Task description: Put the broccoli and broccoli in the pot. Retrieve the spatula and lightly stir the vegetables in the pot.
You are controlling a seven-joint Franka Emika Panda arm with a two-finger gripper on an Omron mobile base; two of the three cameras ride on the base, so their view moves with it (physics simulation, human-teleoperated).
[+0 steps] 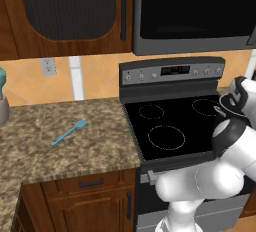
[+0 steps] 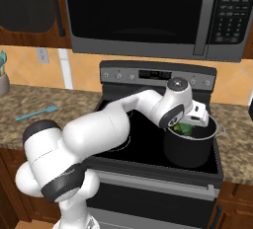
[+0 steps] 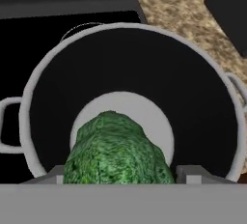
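Note:
The dark pot (image 2: 190, 151) stands on the stove's front right burner. My gripper (image 2: 192, 122) hangs just over its mouth, shut on a dark-green broccoli (image 2: 184, 129). Looking down from the hand, the broccoli (image 3: 116, 146) sits between the two fingertips (image 3: 193, 174) above the pot's (image 3: 193, 97) pale bottom; I see nothing else in the pot, though the floret hides part of it. The light-blue spatula (image 1: 70, 132) lies flat on the granite counter left of the stove, also visible from the right base camera (image 2: 37, 113).
The black glass cooktop (image 1: 165, 121) has a raised control panel (image 1: 172, 71) behind it and a microwave (image 2: 148, 16) overhead. A utensil holder (image 1: 2, 106) stands at the counter's far left. Granite counter (image 2: 239, 134) continues right of the stove.

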